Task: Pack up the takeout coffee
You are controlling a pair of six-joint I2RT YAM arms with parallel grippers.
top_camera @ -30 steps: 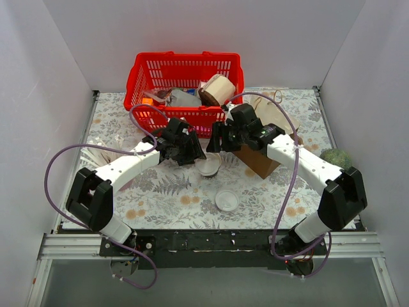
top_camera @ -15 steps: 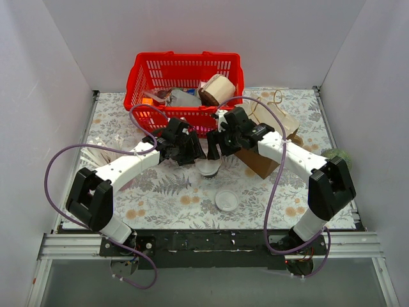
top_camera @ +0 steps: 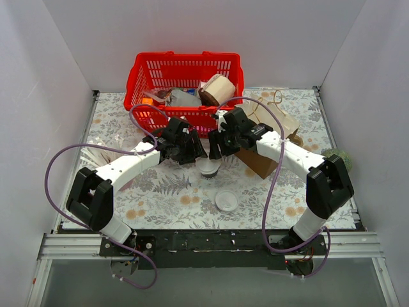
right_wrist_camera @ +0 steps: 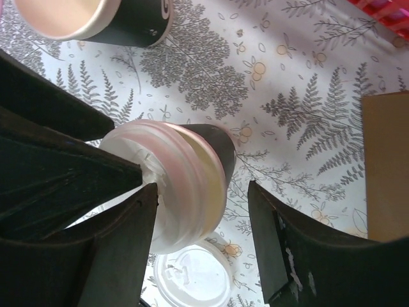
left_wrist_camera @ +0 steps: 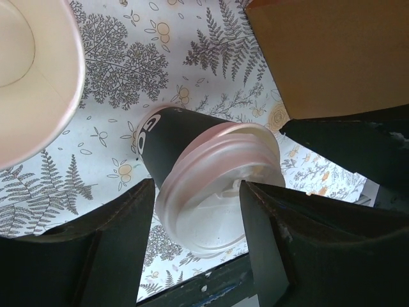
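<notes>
The takeout coffee (top_camera: pixel 208 167), a dark cup with a white lid, stands on the floral table (top_camera: pixel 160 192) between my two grippers. My left gripper (top_camera: pixel 195 152) is open, with its fingers over the lid's left side. In the left wrist view the lid (left_wrist_camera: pixel 217 185) fills the gap of the left gripper (left_wrist_camera: pixel 198 185). My right gripper (top_camera: pixel 215 151) is open beside the cup's right side. In the right wrist view the right gripper (right_wrist_camera: pixel 203 192) straddles the cup (right_wrist_camera: pixel 192 185); one finger touches the lid, the other stands apart.
A loose white lid (top_camera: pixel 226 201) lies near the front. A lidless matching cup (left_wrist_camera: pixel 25 70) stands close by, also in the right wrist view (right_wrist_camera: pixel 96 19). A red basket (top_camera: pixel 185 114) with several items is behind. A brown box (top_camera: pixel 259 160) is right of the cup.
My right gripper has come down a little and turned slightly by the lidded cup. My left gripper has stayed by the cup.
</notes>
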